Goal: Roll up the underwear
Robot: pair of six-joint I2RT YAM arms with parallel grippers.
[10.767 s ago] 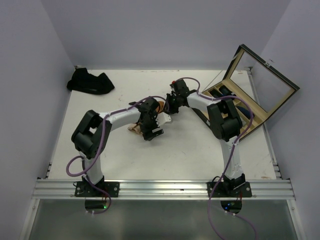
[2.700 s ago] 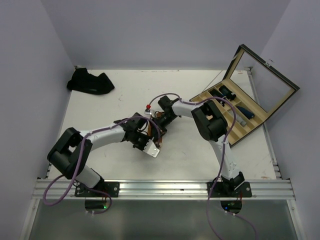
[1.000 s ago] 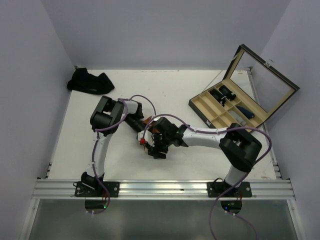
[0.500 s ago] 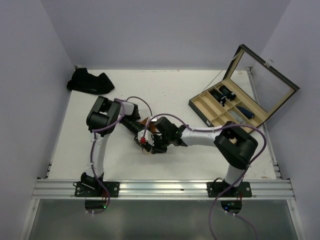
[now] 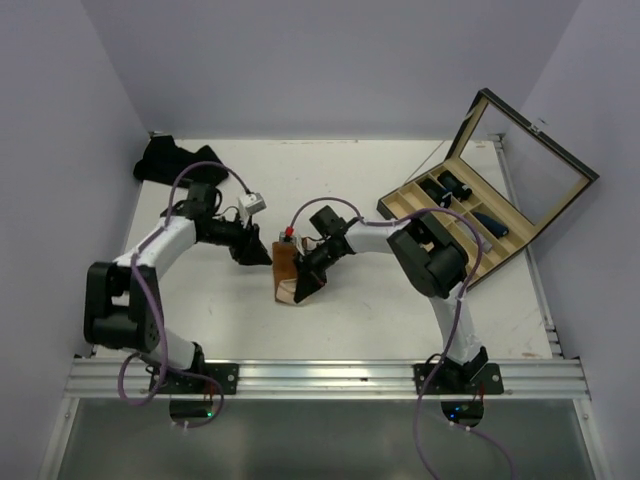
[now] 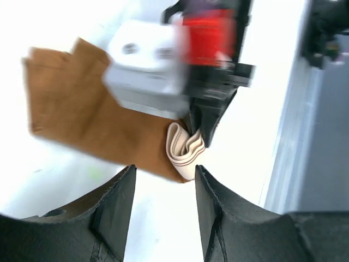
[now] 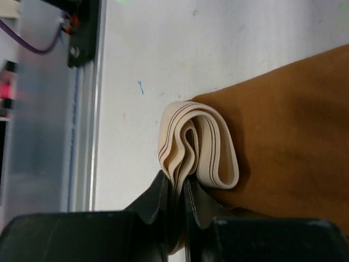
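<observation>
The rust-orange underwear [image 5: 284,262] lies on the white table between the two arms, its cream waistband [image 5: 290,293] folded toward the near side. In the right wrist view my right gripper [image 7: 175,183] is shut on the bunched folds of the waistband [image 7: 203,146], with the orange cloth [image 7: 289,120] spreading to the right. From above, the right gripper [image 5: 306,280] sits over the cloth's right edge. My left gripper [image 5: 254,254] is open just left of the underwear and holds nothing. Its wrist view looks past its fingers [image 6: 112,204] at the underwear [image 6: 76,112] and the waistband [image 6: 185,150].
A heap of dark underwear [image 5: 170,160] lies at the table's back left corner. The wooden compartment box [image 5: 395,206] stands at the right with its glass lid [image 5: 525,165] raised. A metal rail [image 5: 320,378] runs along the near edge.
The left gripper has partly closed, risen and drawn back to the left. The right gripper has moved over to the waistband and shut on it.
</observation>
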